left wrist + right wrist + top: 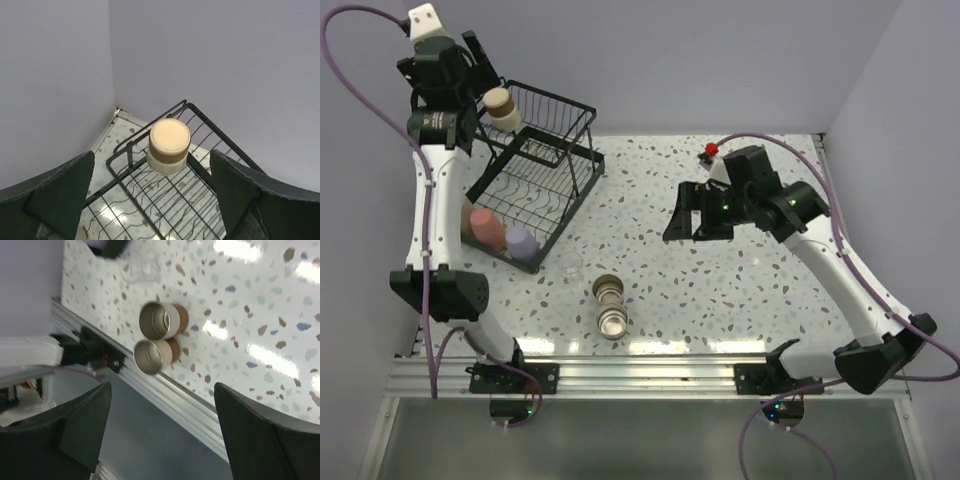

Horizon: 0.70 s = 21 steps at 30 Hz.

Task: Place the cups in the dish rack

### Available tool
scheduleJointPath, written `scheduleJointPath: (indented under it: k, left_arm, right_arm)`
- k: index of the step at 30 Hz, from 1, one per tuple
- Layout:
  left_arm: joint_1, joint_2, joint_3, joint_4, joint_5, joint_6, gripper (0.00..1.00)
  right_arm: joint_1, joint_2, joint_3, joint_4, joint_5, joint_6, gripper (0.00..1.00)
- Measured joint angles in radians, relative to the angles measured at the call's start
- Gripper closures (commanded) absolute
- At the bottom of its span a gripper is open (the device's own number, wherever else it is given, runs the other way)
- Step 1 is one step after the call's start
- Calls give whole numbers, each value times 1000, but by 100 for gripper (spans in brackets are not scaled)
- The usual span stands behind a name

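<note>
Tan cup (169, 145) sits on the dish rack's (560, 160) rim; both end effectors (152, 157) (162, 387) gape open.

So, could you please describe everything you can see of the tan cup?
The tan cup is a small, handleless, matte tumbler: cream closed end facing up, a brown band below, whiter at the bottom. It looks inverted, standing on the rack's upper wires near a corner. The open left gripper flanks it without touching.
</note>
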Motion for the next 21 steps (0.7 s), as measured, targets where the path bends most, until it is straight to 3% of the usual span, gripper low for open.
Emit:
scheduleJointPath:
  k: [3,6,9,16,21]
  left_arm:
    - [-6,-178,-124,-5,10,-29,0]
    - [-16,-369,-314,-3,39,-59,0]
    - [-22,-534,-534,2,78,-84,0]
    - [-22,-817,-984,-118,207,-150,0]
    - [-22,-1022,-1169,-228,291,-200,0]
  right_arm:
    - [125,57,0,-36,82,-32,16]
    - [296,138,0,-52,150,-48,18]
    - [389,196,-7,-52,174,-50,20]
    - [418,288,-21,-14,200,-49,24]
    - [428,410,4,34,206,-46,30]
